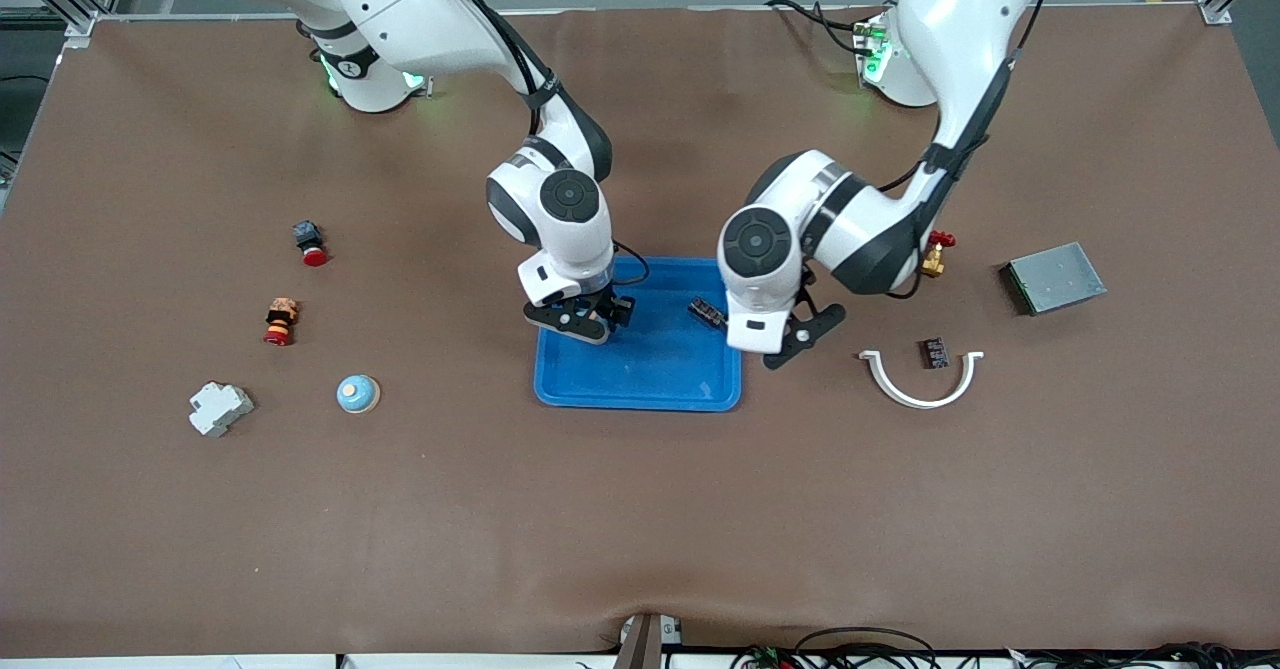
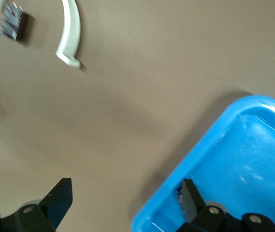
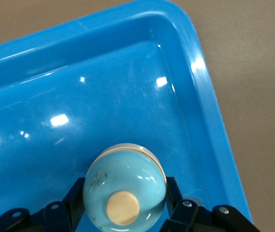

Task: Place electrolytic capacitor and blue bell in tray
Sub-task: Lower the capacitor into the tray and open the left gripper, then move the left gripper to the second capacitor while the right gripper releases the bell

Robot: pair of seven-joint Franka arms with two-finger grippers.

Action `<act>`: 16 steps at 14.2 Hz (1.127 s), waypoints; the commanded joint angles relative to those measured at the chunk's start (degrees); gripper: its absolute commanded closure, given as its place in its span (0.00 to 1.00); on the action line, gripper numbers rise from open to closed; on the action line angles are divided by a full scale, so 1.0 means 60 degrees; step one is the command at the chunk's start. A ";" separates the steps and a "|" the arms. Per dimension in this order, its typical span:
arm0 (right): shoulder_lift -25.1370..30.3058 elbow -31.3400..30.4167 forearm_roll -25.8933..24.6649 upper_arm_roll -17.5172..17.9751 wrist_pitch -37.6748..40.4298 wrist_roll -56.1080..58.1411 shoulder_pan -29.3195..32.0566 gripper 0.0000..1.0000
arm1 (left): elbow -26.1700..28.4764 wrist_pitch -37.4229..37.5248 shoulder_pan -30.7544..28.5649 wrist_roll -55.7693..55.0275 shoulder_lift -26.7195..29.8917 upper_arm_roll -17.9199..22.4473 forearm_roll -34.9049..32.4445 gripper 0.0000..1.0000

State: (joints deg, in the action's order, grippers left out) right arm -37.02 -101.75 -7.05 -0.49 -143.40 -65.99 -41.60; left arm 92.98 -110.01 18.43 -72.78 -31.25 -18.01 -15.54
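Note:
The bright-blue tray [image 1: 650,384] lies mid-table. My right gripper [image 1: 583,317] hangs over the tray's corner toward the right arm's end, shut on a light-blue bell [image 3: 127,171] with a cream button on top; the black fingers [image 3: 173,191] press both its sides just above the tray floor [image 3: 79,96]. A small dark part, the electrolytic capacitor [image 1: 706,311], lies in the tray by the rim toward the left arm's end. My left gripper [image 1: 800,337] stands open over that rim [image 2: 176,193], one finger over the tray, the other over the table, nothing between them.
A second blue bell [image 1: 357,393] sits on the table toward the right arm's end, with a white block [image 1: 219,408] and two red-capped parts [image 1: 311,242] [image 1: 281,321]. Toward the left arm's end lie a white curved piece [image 1: 920,381], a dark chip [image 1: 934,352], a brass valve [image 1: 937,254] and a grey box [image 1: 1054,278].

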 commanded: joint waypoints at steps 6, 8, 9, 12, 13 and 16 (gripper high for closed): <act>0.0003 -0.0560 -0.0642 -0.0256 -0.0665 -0.0529 -0.0243 1.00 | 0.1860 -0.0151 -0.2715 0.3672 0.1837 -0.1068 -0.0033 0.00; -0.0041 -0.0488 -0.0656 -0.0241 -0.0665 -0.0880 -0.0302 1.00 | 0.2008 -0.0151 -0.4061 0.4916 0.1985 -0.1857 -0.0033 0.00; -0.0056 -0.0458 -0.0642 -0.0241 -0.0651 -0.1056 -0.0259 0.73 | 0.2008 -0.0166 -0.4721 0.5532 0.1971 -0.2282 -0.0033 0.00; -0.0056 -0.0458 -0.0642 -0.0227 -0.0665 -0.1145 -0.0331 0.92 | 0.2416 -0.0719 -0.5941 0.7101 0.1971 -0.2725 -0.0047 0.00; -0.0056 -0.0458 -0.0642 -0.0227 -0.0651 -0.1145 -0.0361 0.51 | 0.2520 -0.0998 -0.6132 0.7410 0.1927 -0.2726 -0.0047 0.00; -0.0056 -0.0429 -0.0569 -0.0212 -0.0651 -0.1335 -0.0346 0.00 | 0.3060 -0.2037 -0.6572 0.7953 0.1795 -0.2682 -0.0194 0.00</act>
State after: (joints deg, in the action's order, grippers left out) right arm -37.32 -104.75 -9.23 -1.45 -147.19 -71.61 -43.14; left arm 108.00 -118.12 -19.08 -26.79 -21.17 -33.09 -15.54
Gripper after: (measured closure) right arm 0.172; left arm 0.000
